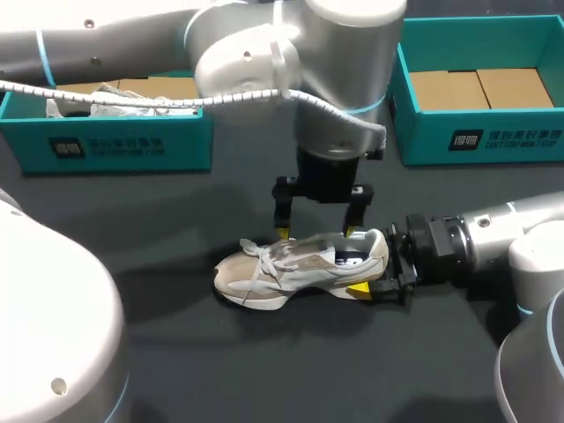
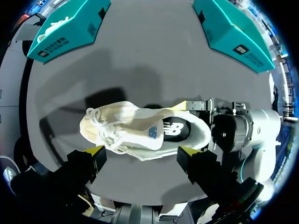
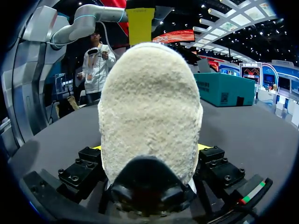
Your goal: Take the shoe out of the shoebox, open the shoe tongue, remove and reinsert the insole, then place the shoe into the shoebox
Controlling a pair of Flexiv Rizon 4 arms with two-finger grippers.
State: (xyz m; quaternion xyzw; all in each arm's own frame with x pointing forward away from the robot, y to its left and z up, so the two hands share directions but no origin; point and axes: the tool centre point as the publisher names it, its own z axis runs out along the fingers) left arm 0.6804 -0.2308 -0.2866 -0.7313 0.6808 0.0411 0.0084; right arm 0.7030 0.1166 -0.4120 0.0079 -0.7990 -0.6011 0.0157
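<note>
A beige and white shoe (image 1: 295, 264) stands upright on the dark table, toe to the left, its tongue and dark insole (image 2: 175, 129) showing from above. My right gripper (image 1: 368, 264) comes in level from the right and is shut on the shoe's heel (image 3: 149, 116), one finger on each side. My left gripper (image 1: 317, 233) hangs straight down over the shoe's opening, open, with its yellow fingertips (image 2: 96, 150) just above the shoe and nothing between them.
A teal shoebox (image 1: 115, 141) at the back left holds another shoe. A second teal box (image 1: 480, 132) at the back right shows a bare cardboard floor. Dark table surface (image 1: 264, 370) lies in front of the shoe.
</note>
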